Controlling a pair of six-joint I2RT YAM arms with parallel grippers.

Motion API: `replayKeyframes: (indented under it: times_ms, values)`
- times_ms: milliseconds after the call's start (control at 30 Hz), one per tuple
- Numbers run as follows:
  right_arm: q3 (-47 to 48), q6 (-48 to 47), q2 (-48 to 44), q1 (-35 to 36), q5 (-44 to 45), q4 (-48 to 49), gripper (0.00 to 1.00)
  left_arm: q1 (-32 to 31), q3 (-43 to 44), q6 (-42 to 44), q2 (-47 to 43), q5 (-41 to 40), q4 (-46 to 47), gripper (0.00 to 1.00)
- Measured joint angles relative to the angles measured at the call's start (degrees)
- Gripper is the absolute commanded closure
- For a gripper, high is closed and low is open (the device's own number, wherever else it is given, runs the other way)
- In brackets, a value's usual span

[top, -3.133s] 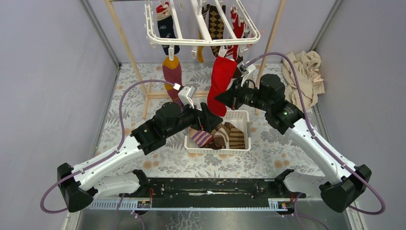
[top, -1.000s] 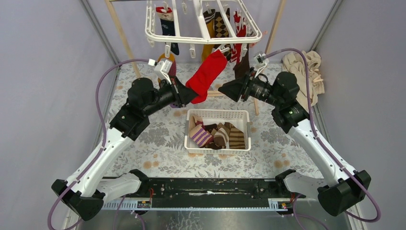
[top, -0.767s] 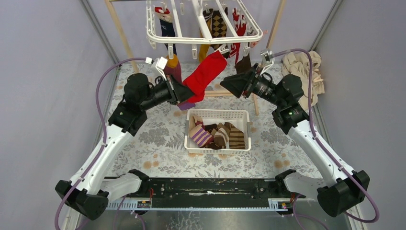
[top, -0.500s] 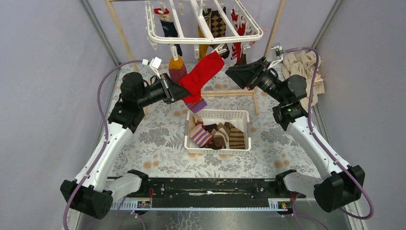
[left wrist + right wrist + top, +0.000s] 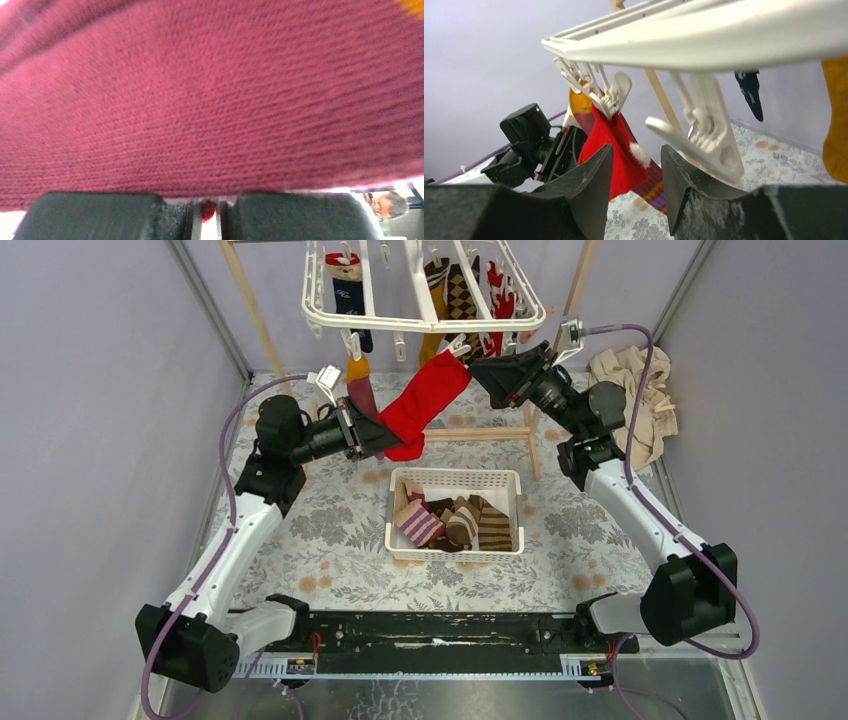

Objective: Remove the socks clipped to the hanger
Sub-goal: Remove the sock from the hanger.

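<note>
under the front rail of the hanger (image 5: 425, 322), the left gripper (image 5: 383, 436) is clamped tight on the lower end of the red sock (image 5: 425, 402), which stretches taut on a slant up to a white clip (image 5: 458, 343) on that rail. in the left wrist view a fleck of red shows between the nearly closed pads (image 5: 95, 215), while maroon knit fills the rest of the picture. the right gripper (image 5: 478, 368) is raised just beside the same clip, its jaws apart and holding nothing; from its wrist camera the clip (image 5: 604, 95) and the top of the red sock (image 5: 611, 145) appear just beyond the gap. a maroon sock with a mustard top (image 5: 358, 388) hangs close to the left arm. further back on the frame hang a navy sock (image 5: 347, 295), a brown argyle sock (image 5: 458, 295), a mustard sock (image 5: 430, 340) and a red-and-white sock (image 5: 497, 300). below, a white perforated basket (image 5: 455, 473) on the floral table cover (image 5: 330, 540) holds a purple-striped sock (image 5: 420, 527) and brown striped socks (image 5: 490, 525). a beige cloth (image 5: 635, 390) lies at the far right.
</note>
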Motion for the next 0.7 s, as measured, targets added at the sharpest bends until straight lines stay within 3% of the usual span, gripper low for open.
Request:
replayKeyframes:
  times_ms: [300,700]
  values:
    - [3.32,1.53,3.41,-0.37,-0.44,5.73,0.51,0.00,-4.85,-6.54,-0.02,0.76,4.46,0.83]
    - [6.67,4.44,8.61,-0.57,-4.07,11.56,0.45,0.00,-4.90,-8.57,0.85,0.76,5.03,0.81]
